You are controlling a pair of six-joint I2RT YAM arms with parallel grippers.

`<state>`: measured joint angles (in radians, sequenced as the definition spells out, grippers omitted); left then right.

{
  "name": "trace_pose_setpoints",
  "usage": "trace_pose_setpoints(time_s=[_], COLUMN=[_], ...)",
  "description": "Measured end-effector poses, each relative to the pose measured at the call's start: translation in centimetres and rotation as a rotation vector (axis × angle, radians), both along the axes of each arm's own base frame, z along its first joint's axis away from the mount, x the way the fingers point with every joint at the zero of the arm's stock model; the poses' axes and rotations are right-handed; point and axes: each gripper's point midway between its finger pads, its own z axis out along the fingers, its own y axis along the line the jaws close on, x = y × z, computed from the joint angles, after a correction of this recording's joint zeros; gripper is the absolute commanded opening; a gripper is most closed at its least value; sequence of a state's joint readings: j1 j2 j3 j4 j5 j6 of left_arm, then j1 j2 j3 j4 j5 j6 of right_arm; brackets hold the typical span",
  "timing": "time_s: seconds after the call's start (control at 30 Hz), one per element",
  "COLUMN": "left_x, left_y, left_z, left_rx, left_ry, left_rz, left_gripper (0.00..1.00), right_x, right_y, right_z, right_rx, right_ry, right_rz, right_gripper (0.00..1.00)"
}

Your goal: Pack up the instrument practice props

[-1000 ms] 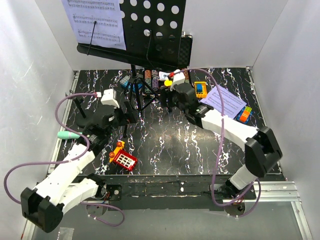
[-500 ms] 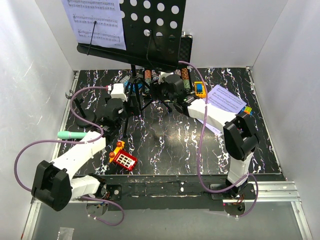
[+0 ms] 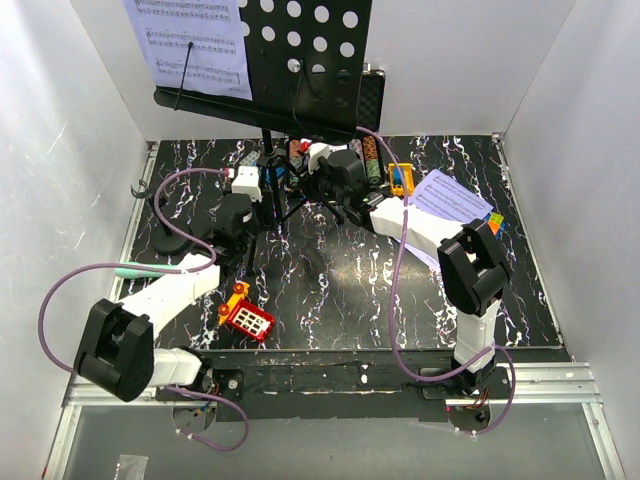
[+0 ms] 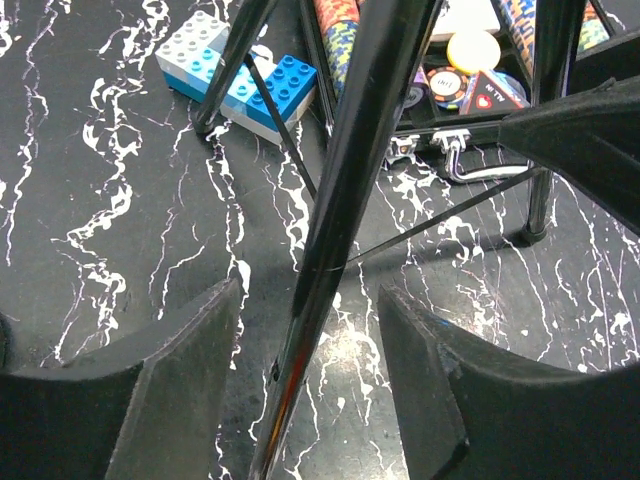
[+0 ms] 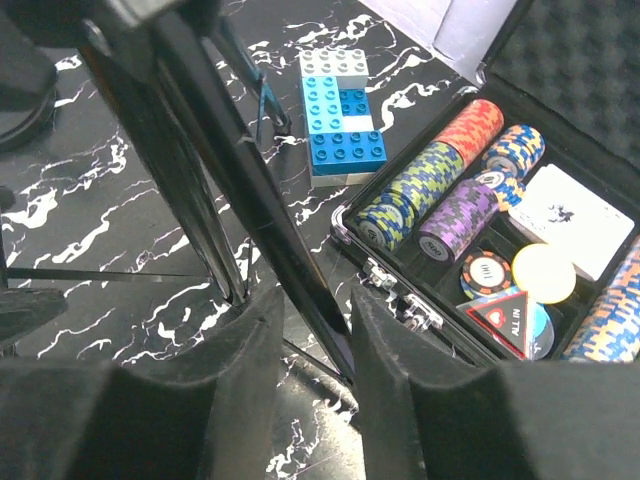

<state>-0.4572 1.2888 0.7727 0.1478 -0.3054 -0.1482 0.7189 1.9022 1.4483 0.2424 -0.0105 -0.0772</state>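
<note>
Black music stand (image 4: 345, 200) tube runs six to one o'clock between the spread left gripper (image 4: 310, 315); right gripper (image 5: 318, 315) brackets it closely, pinch unclear.

I've got top cam looking down from behind, both wrist cams tight on the music stand (image 4: 360, 170) legs, sharing chip case (image 5: 590, 70) and blue blocks (image 5: 338, 120).

Bright even light; soft shadows; blurred foregrounds
</note>
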Motion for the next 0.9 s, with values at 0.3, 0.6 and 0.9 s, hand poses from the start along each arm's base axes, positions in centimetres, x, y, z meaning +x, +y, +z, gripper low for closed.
trace_pose_setpoints(time_s=[0.3, 0.6, 0.9], left_x=[0.5, 0.3, -0.2], left_y=[-0.5, -0.2, -0.6], left_z=[-2.4, -2.3, -2.3], left_rx=[0.051, 0.084, 0.076], left_ry=[0.046, 0.042, 0.05], left_rz=[-0.037, -0.062, -0.09], left_gripper=[0.24, 0.01, 0.0], right_x=[0.1, -0.2, -0.9], right_y=[0.5, 0.9, 0.5], right_z=[-0.2, -0.1, -0.1], right_rx=[-0.054, -0.072, -0.086], right_ry=[-0.053, -0.074, -0.073], right_rz=[0.042, 0.059, 0.067], right_gripper=[0.1, 0.01, 0.01])
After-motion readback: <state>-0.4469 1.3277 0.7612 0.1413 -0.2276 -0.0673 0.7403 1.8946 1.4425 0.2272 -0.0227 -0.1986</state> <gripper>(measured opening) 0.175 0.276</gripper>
